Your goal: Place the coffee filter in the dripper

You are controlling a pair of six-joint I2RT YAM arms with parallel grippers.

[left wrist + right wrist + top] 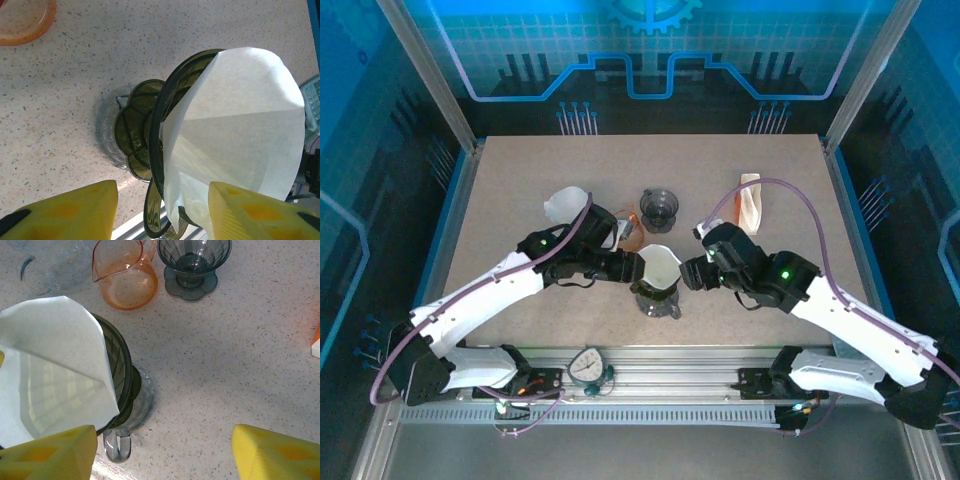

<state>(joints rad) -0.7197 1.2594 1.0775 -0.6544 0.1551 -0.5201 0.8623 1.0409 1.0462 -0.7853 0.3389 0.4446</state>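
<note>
1. My left pincer (162, 202) is spread, straddling the rim of the dark dripper (134, 131) and the edge of the coffee filter (240, 125).
2. My right pincer (165, 440) gapes wide beside them.
3. The coffee filter stands in the dripper, poking above its rim.
4. Farther on the desk (240, 350) are an orange pitcher (127, 282) and a second dripper (192, 262).

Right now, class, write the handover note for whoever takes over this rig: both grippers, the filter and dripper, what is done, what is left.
Left gripper: open, fingers either side of the dripper's rim and the filter's near edge.
Right gripper: open, beside the dripper, holding nothing.
Coffee filter: stands in the dark dripper, which sits on a clear glass jug; the paper rises well above the rim.
Done: the filter is in the dripper.
Left: probably press it down to seat it, then back both arms away.
</note>
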